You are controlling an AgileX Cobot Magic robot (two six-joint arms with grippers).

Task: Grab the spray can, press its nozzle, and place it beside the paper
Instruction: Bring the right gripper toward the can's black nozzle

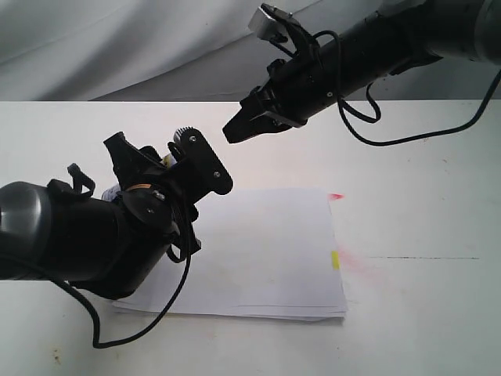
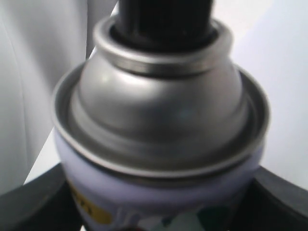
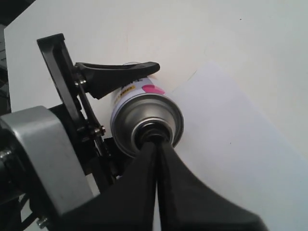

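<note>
White surface (image 1: 423, 313), pale draped cloth (image 1: 117, 39) behind, paper (image 1: 266, 251) lying flat at centre frame. Left gripper (image 1: 156, 153), centre-left, angles up by the paper's upper-left corner, jaws clamped on the tilted spray can (image 3: 139, 108). Right gripper (image 1: 235, 129) slants down from upper right, jaws together, tips short of the nozzle (image 2: 163, 19).

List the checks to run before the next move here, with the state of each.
1. Hold: the spray can sits between the fingers of the left gripper: ok.
2. Contact: the right gripper is shut, tips short of the nozzle: not ok.
3. The nozzle is actually pressed down: no.
4. Which way the nozzle sprays: cannot tell.
5. Bare table beside the paper for setting down: ok.
</note>
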